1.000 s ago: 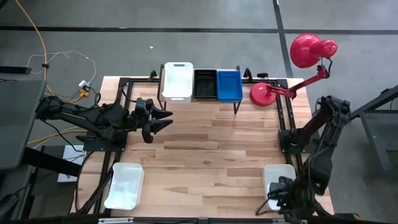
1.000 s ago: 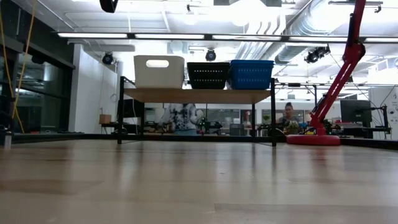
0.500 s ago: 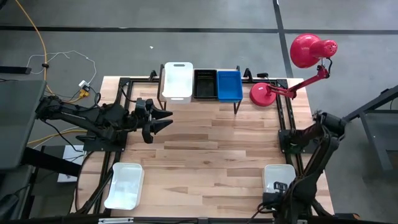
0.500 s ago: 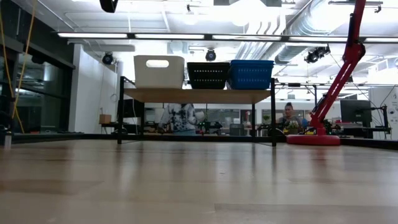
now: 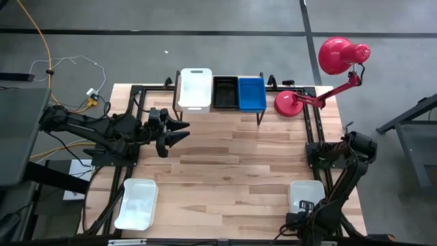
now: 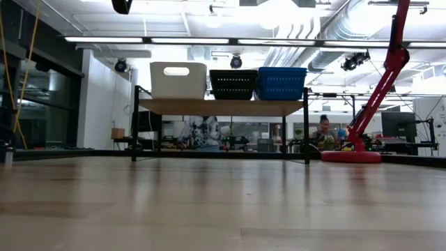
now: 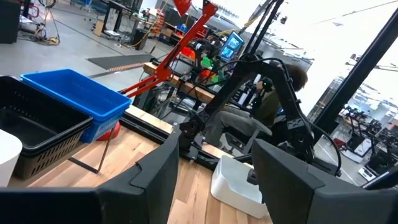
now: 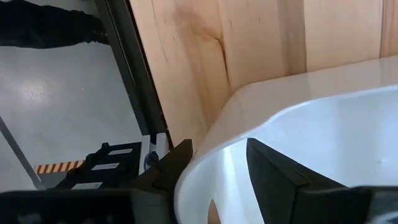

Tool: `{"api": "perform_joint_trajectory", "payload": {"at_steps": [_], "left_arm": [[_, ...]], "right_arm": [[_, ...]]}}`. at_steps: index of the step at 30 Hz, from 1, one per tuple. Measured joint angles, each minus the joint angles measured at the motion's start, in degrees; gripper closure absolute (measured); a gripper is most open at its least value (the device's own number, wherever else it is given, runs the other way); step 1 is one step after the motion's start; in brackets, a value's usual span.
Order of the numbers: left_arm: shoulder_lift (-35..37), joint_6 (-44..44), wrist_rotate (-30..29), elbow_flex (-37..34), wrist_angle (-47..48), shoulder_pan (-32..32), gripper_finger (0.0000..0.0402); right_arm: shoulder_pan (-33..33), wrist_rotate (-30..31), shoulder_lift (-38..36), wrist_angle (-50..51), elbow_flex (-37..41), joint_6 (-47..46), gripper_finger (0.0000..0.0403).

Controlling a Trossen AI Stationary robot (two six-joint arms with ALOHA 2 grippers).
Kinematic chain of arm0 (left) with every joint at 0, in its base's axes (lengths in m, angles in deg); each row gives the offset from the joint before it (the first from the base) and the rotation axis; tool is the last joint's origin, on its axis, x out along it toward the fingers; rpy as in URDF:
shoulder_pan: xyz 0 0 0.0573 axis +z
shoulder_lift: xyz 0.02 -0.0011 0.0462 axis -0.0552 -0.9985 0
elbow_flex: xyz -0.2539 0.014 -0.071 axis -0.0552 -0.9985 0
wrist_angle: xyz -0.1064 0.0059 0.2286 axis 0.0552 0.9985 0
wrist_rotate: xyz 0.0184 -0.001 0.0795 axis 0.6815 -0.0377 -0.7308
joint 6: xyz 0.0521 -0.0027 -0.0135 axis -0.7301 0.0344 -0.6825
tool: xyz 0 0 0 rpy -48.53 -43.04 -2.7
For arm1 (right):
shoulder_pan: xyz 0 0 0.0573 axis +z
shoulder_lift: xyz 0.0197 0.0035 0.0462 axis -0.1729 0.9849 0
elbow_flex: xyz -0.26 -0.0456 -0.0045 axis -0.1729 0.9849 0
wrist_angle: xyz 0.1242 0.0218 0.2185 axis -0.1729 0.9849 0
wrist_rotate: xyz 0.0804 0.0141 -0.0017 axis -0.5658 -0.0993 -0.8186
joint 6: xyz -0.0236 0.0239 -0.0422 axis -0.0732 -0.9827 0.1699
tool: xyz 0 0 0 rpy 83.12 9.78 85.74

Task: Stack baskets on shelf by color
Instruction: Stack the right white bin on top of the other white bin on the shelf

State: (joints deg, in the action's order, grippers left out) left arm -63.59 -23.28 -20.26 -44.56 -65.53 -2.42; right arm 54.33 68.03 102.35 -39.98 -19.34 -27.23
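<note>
The shelf (image 5: 222,109) stands at the table's far edge. On its plank sit a white basket (image 5: 194,89), a black basket (image 5: 225,92) and a blue basket (image 5: 252,93), side by side. Two more white baskets rest on the table, one at the near left (image 5: 136,203) and one at the near right (image 5: 306,193). My left gripper (image 5: 183,131) hovers open left of centre, pointing right. My right gripper (image 5: 304,206) is open at the near-right basket's near end. In the right wrist view its fingers stand either side of the basket's wall (image 8: 214,149). My right gripper (image 8: 217,163) comes at the near-right white basket from the table's near side. One finger (image 8: 177,160) is outside the end wall and one finger (image 8: 273,169) is inside it. I cannot tell whether either finger touches the wall. The basket rests flat on the table.
A red desk lamp has its base (image 5: 290,104) on the table right of the shelf and its head (image 5: 336,55) beyond the far right corner. Dark frame rails (image 5: 315,147) run along both table sides. The middle of the table (image 5: 232,164) is bare wood. People sit in the room behind (image 6: 324,132).
My right arm has folded lower. Its elbow has sunk, and its gripper has shifted slightly toward the table's near edge at the near-right white basket. The baskets have not moved.
</note>
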Motion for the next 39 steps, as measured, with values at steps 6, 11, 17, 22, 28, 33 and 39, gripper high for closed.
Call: {"api": "perform_joint_trajectory", "payload": {"at_steps": [6,11,17,22,28,33,39], "left_arm": [[0.0,0.0,0.0,0.0,0.0,0.0,0.0211],[0.0,0.0,0.0,0.0,0.0,0.0,0.0211],[0.0,0.0,0.0,0.0,0.0,0.0,0.0211],[0.0,0.0,0.4,0.0,0.0,0.0,0.0211],[0.5,2.5,5.7,0.8,-0.2,0.0,0.0211],[1.5,3.4,10.6,2.6,-0.3,0.0,0.0211],[2.4,1.9,10.9,5.2,2.9,0.0,0.0211]], "right_arm": [[-0.4,-0.5,0.0,0.5,0.0,2.0,0.0287],[-3.0,-2.8,-2.2,1.5,0.0,9.2,0.0388],[-11.9,-2.1,-9.8,5.8,-1.4,24.3,0.0399],[-24.3,-1.3,-16.8,4.8,-4.4,42.8,0.0401],[-38.2,-2.8,-17.4,0.0,-14.2,62.4,0.0402],[-44.2,-2.4,-13.0,2.1,-24.6,75.1,0.0403],[-45.6,-2.9,-7.1,12.5,-28.4,81.5,0.0403]]}}
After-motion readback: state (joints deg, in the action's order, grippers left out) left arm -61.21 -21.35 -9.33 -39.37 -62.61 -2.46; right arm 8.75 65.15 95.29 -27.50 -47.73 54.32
